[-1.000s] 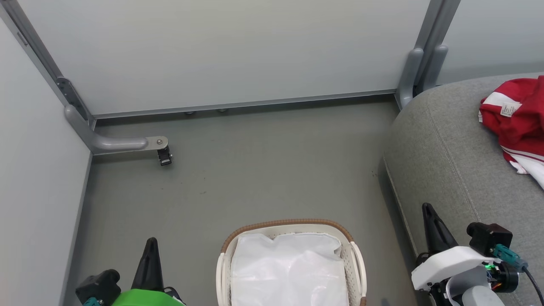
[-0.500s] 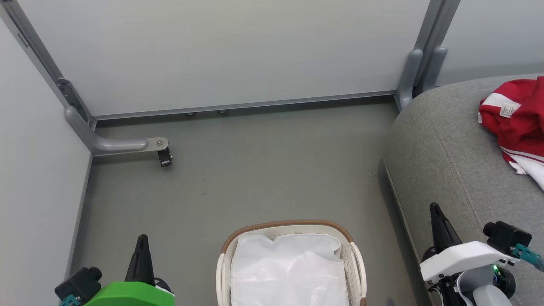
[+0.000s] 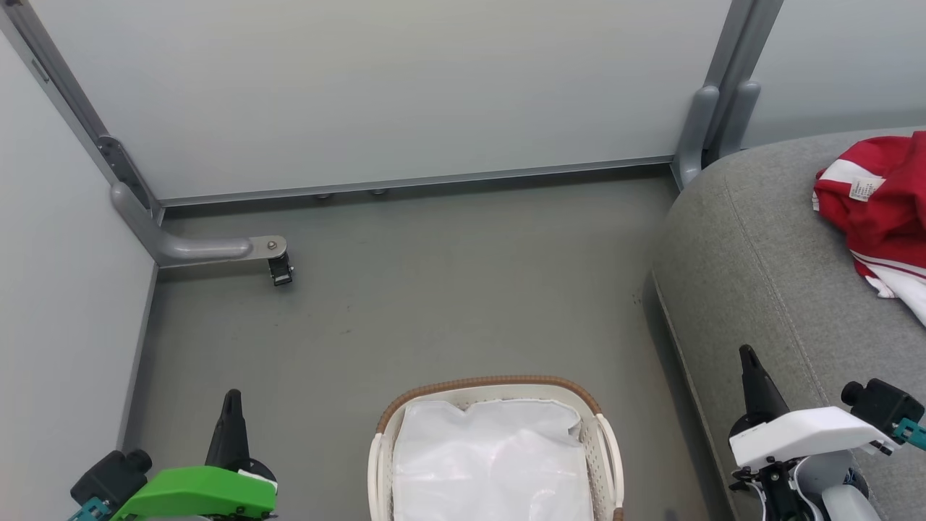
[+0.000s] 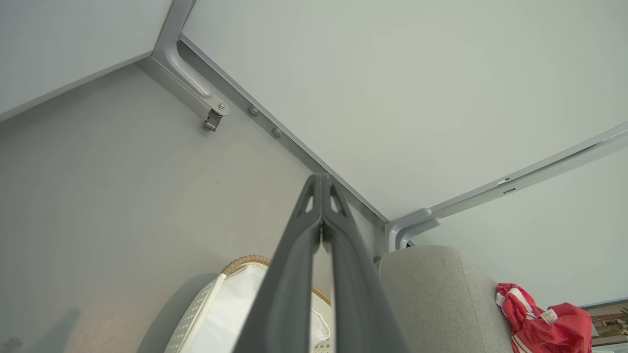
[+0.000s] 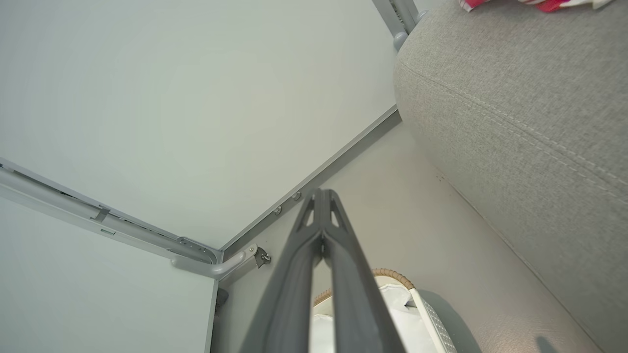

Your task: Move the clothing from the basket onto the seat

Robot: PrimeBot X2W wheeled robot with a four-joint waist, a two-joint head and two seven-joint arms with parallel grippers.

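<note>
Left gripper (image 3: 231, 398) and right gripper (image 3: 746, 354) are drifting apart, both pinched closed and empty. Basket (image 3: 492, 381) between them shows just liner (image 3: 492, 456). Clothing (image 3: 879, 210) sits beyond the right one, on the seat (image 3: 752, 253). Looks done!

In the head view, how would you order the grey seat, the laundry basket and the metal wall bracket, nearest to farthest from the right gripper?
From the right gripper:
1. the seat, right beside it.
2. the basket, to its left.
3. the metal bracket, far left by the wall.

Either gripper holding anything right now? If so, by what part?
Nothing held. Left gripper and right gripper are both shut, empty; the clothing lies on the seat.
</note>
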